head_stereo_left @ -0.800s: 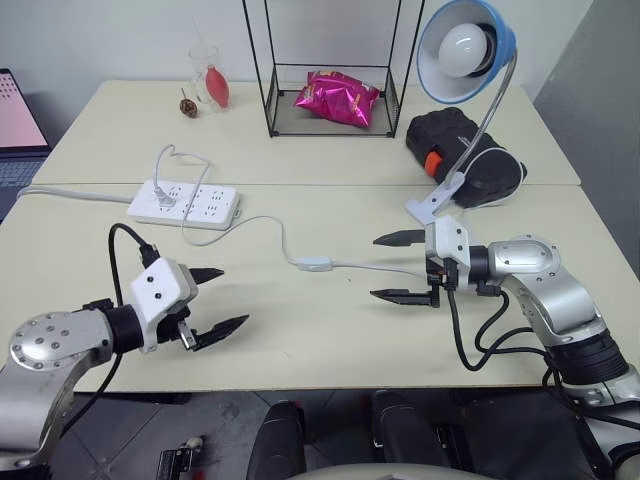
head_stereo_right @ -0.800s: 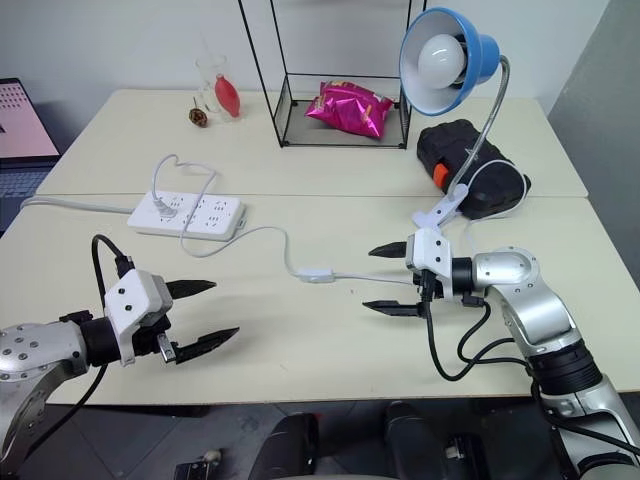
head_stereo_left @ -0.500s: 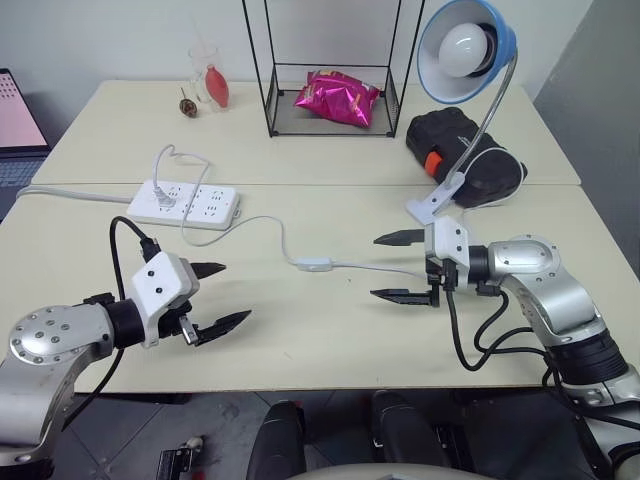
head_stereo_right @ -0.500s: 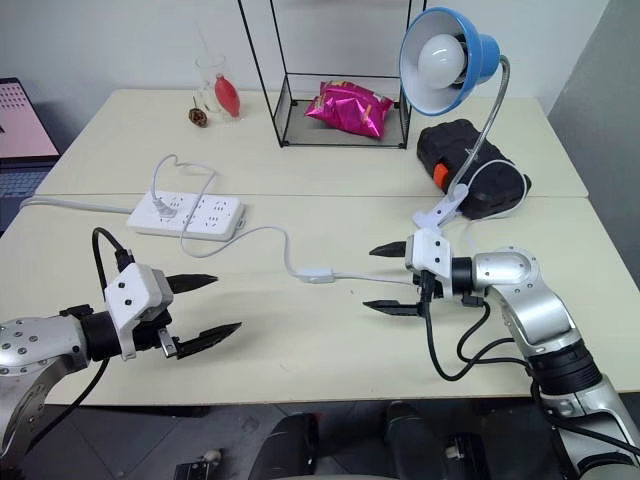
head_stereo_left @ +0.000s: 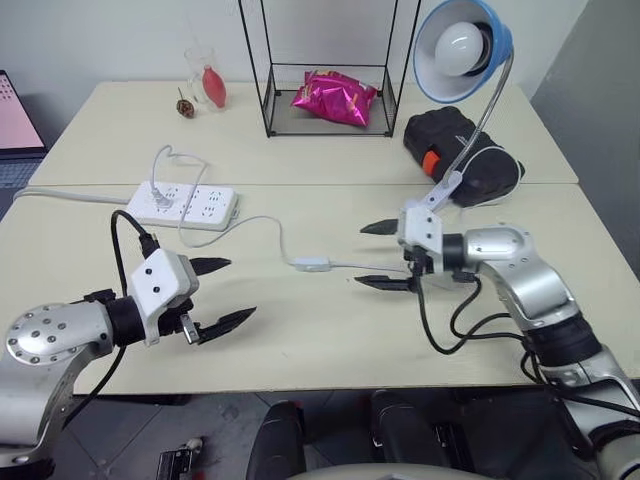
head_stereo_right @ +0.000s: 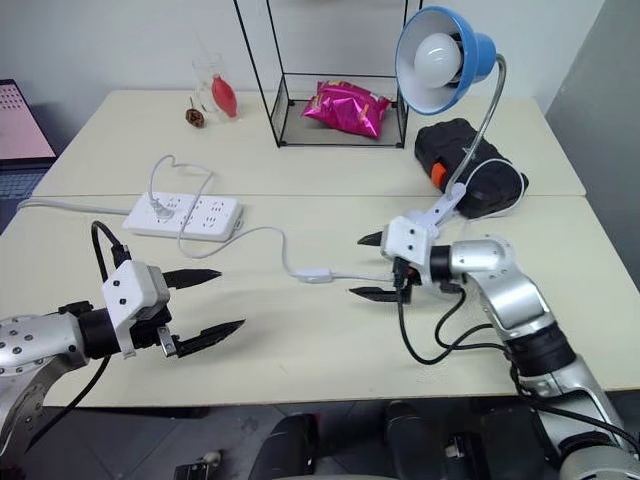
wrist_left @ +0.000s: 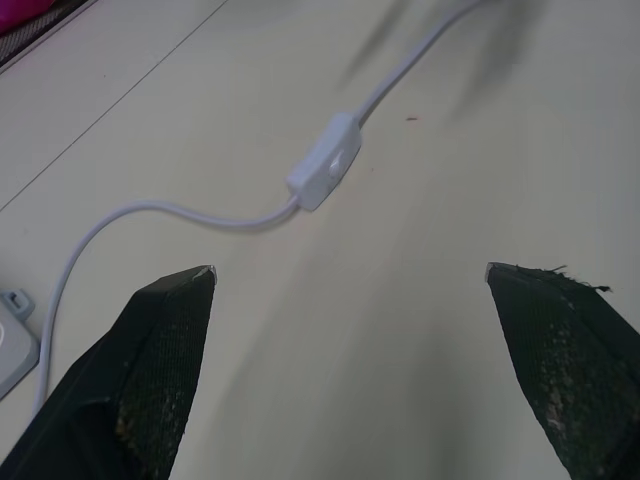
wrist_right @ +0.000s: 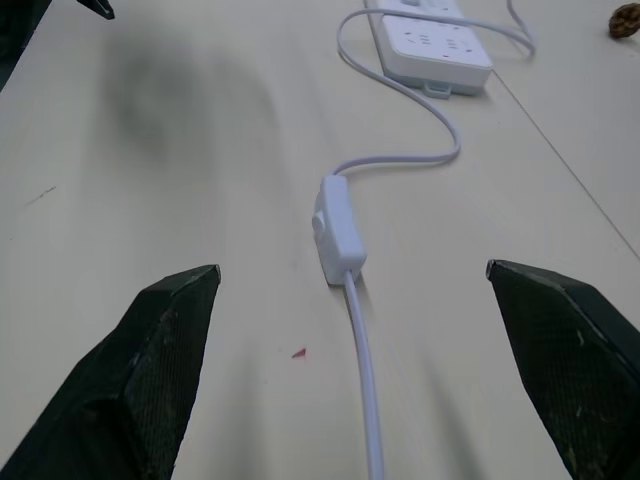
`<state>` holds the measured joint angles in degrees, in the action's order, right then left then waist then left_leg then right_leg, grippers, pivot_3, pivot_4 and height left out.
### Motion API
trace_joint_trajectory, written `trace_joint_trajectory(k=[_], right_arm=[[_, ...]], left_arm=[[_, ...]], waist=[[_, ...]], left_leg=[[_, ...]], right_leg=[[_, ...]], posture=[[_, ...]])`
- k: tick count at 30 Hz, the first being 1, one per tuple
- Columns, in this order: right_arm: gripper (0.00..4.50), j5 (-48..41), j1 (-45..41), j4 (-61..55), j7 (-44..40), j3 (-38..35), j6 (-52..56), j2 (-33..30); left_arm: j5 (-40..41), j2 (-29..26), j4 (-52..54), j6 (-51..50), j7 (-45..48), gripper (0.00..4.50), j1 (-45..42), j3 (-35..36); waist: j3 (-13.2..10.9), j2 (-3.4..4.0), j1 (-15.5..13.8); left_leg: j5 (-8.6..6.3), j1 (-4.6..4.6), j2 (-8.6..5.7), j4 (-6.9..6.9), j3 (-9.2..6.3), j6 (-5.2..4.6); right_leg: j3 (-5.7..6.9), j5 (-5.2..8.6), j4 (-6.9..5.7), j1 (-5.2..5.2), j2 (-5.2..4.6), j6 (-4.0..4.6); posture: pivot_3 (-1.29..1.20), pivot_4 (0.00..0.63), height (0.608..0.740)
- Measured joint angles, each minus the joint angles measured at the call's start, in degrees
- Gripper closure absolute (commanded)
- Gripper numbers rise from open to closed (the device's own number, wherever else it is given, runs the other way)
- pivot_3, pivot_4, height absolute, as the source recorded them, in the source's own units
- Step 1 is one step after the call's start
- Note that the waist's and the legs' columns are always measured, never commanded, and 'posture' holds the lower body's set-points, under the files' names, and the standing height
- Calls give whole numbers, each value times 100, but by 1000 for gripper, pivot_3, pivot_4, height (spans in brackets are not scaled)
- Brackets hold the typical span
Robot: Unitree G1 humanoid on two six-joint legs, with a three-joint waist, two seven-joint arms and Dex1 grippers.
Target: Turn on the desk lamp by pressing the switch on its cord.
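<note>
The switch lies flat on the pale table, near the middle of the front half, with the thin white cord running from one end in a loose curve to the white power strip and from the other end toward the right arm. The right gripper points across the table at the switch from just beside it — its two black fingers spread wide, one above and one below the cord's line, holding nothing and not touching the switch. The left gripper hovers over the table's front left part, well apart from the switch, its fingers also wide apart and empty. In the right wrist view the switch sits between the spread fingertips, a little ahead of them. The desk lamp stands at the table's right rear, clipped by its white base, its blue shade tilted forward and the bulb unlit — beside it lies a black case.
</note>
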<state>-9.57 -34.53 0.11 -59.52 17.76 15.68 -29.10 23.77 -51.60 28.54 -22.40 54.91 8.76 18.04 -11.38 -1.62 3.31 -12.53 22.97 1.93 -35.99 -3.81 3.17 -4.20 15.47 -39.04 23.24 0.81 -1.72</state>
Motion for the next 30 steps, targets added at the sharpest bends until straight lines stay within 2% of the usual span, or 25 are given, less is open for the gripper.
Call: trace_joint_trajectory(k=[11, 21, 24, 28, 30], right_arm=[[16, 548, -950, 1784, -218, 603, -181, 768], [16, 871, -1538, 3309, -350, 660, -831, 1410], [472, 947, -1615, 3578, -401, 660, -976, 1500], [1557, 1079, -1622, 3868, -422, 658, -1160, 1575], [1929, 1095, -1622, 3901, -435, 658, -1187, 1590]], left_arm=[[-22, -83, -175, 167, 267, 0, -32, -2], [-241, -83, -311, 437, 347, 0, 30, -99], [-252, -83, -365, 467, 354, 0, 29, -113], [-254, -83, -365, 531, 371, 0, -1, -145], [-254, -83, -365, 532, 370, 0, -17, -157]], waist=[[0, 0, 0], [-1, 2, 1], [-1, 2, 1], [-1, 2, 1], [-2, 3, 2]], left_leg=[[0, -3, 0, 0, 1, 0], [0, -2, 0, 1, 0, 0], [0, -2, 0, 1, 0, 0], [0, -3, 0, 1, -1, 0], [0, -3, 0, 1, -1, 0]], right_leg=[[2, -1, 0, -2, -1, 1], [2, -1, -1, -2, -1, 2], [2, -1, -1, -2, -1, 2], [2, -1, -2, -2, -1, 2], [2, -1, -2, -2, -1, 2]], posture=[[0, 150, 740], [0, 150, 740], [0, 150, 740], [0, 150, 740], [0, 150, 740]])
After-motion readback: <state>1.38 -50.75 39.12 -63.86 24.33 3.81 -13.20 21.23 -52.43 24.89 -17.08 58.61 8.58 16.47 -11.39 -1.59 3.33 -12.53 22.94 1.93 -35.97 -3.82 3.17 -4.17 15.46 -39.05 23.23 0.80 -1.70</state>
